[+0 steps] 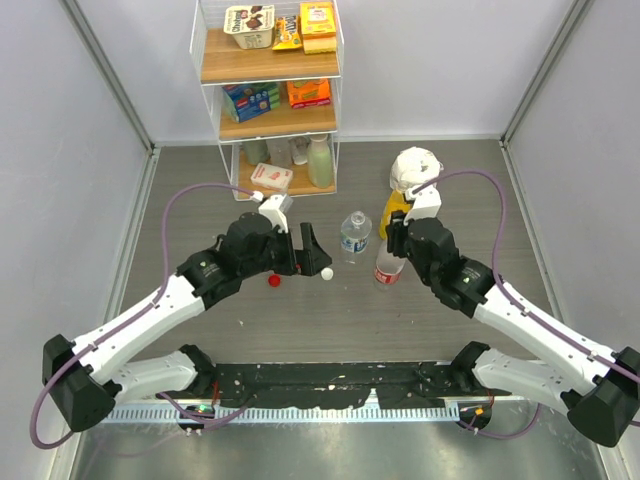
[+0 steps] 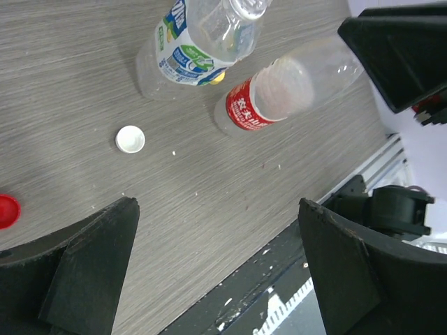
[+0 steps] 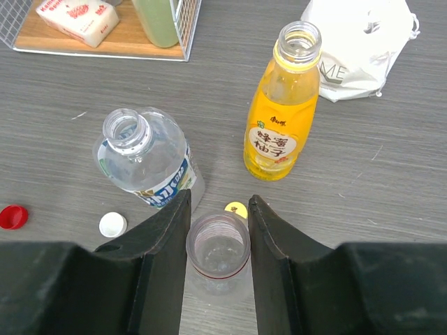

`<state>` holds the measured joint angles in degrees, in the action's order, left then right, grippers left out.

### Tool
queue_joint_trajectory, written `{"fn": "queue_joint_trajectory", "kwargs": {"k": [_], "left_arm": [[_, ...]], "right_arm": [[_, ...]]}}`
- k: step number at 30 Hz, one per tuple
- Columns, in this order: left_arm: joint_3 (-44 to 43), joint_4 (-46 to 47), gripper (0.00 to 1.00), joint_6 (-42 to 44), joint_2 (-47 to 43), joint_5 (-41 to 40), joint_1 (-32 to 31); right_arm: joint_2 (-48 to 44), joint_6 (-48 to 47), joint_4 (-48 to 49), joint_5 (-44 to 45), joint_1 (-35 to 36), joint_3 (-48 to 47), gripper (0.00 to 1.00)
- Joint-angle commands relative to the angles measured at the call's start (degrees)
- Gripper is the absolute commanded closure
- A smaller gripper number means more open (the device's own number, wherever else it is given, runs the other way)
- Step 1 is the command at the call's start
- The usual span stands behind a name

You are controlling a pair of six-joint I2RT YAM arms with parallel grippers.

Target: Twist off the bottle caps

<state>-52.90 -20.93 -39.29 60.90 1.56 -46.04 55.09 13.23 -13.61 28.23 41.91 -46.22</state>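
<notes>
Red-label bottle (image 3: 218, 252) is clamped at the neck between the right gripper (image 3: 218, 204) fingers.
The left gripper (image 2: 216, 204) is spread wide and empty; the white cap (image 2: 130, 139) lies ahead of it.

Beyond the left pincer (image 1: 313, 252), toward the back wall, stood a white wire rack (image 1: 225, 72) with three wooden shelves. Snack boxes (image 1: 318, 20) filled the upper two. On the lowest lay a pink-and-white packet (image 1: 272, 178), with an upright pale green bottle (image 1: 320, 162) to its right. Just past the right pincer (image 1: 392, 240) sat a crumpled white bag (image 1: 413, 168). Everything rested on a grey wood-grain table (image 1: 300, 320).
</notes>
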Motion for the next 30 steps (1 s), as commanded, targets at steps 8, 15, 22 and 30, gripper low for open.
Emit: {"fn": "queue_joint_trajectory", "kwargs": {"k": [8,15,22,30], "left_arm": [[-2.38,3.96,0.00,-3.25,3.52,13.55,8.07],[-2.03,4.41,0.00,-3.69,5.98,13.12,10.80],[-4.22,1.07,0.00,-1.58,9.67,10.31,12.47],[-5.98,-1.31,0.00,0.87,10.29,0.64,12.47]], "right_arm": [[-3.24,-1.20,5.17,1.39,0.19,3.50,0.66],[-3.24,-0.49,4.21,0.16,0.19,2.10,0.29],[-2.79,-0.14,0.78,-1.86,0.19,-3.44,0.11],[-2.71,-0.05,-1.60,-2.48,0.19,-9.14,0.07]]}}
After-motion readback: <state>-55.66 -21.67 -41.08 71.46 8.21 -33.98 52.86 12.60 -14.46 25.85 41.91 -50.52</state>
